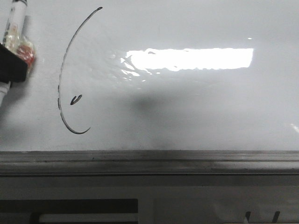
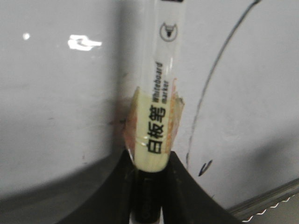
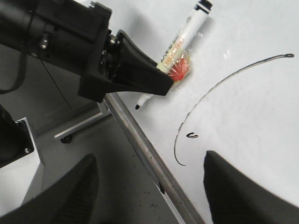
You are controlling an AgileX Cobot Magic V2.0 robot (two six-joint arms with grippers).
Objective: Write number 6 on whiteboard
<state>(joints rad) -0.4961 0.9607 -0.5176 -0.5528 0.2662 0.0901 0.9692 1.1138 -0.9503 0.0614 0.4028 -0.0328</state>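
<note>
The whiteboard (image 1: pixel 196 107) fills the front view, glossy white with a bright glare patch. On it is the number 6 (image 1: pixel 65 70), a tall open black arc with a small tick inside; it also shows in the left wrist view (image 2: pixel 210 88) and the right wrist view (image 3: pixel 215 88). My left gripper (image 1: pixel 11 63) is at the board's left edge, shut on a black-and-white marker pen (image 2: pixel 159 107) wrapped in tape; the pen tip (image 3: pixel 138 106) is off the board, left of the arc. My right gripper (image 3: pixel 149 186) is open and empty, over the board's lower rail.
A grey metal edge rail (image 1: pixel 149 161) runs along the board's bottom, also in the right wrist view (image 3: pixel 145 149). Below it is a grey floor with a metal bar (image 3: pixel 79 127) and a white box (image 3: pixel 21 186).
</note>
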